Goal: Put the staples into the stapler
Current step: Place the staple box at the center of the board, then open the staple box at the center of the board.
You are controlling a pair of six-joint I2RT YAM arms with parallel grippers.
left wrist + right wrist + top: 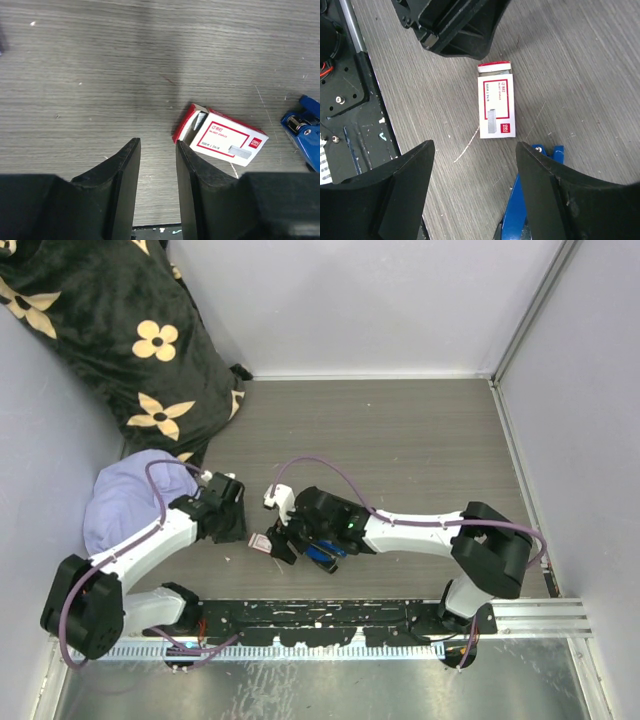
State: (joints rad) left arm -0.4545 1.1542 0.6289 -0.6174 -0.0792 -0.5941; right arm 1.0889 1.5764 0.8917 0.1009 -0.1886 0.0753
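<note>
1. The staples (262, 542) – a small white box with a red-edged label – lie flat on the desk (400, 440), near its front edge and between the two arms' jaws.
2. The box's end flap stands open and faces the left arm. In the left wrist view the metal strips show inside (222, 136), so the contents look reachable without more unpacking.
3. The left jaws hover low beside the open end, with a narrow gap between them and nothing pinched. The box sits just past one fingertip rather than in the gap. Such a narrow setting would suit a thin strip or a flap, not the whole box.
4. The right jaws are spread wide and pinch nothing. In the right wrist view the box (496, 102) lies ahead of them, roughly centred on the gap.
5. The blue stapler (322, 552) lies on the desk just beside the box, under the right arm's wrist. Its body shows along the inner side of one right finger (510, 215) – whether it touches the finger I cannot tell.
6. My reading: box and stapler sit close so each arm can take one. No staples have yet left the box, so the loading has barely begun.
</note>
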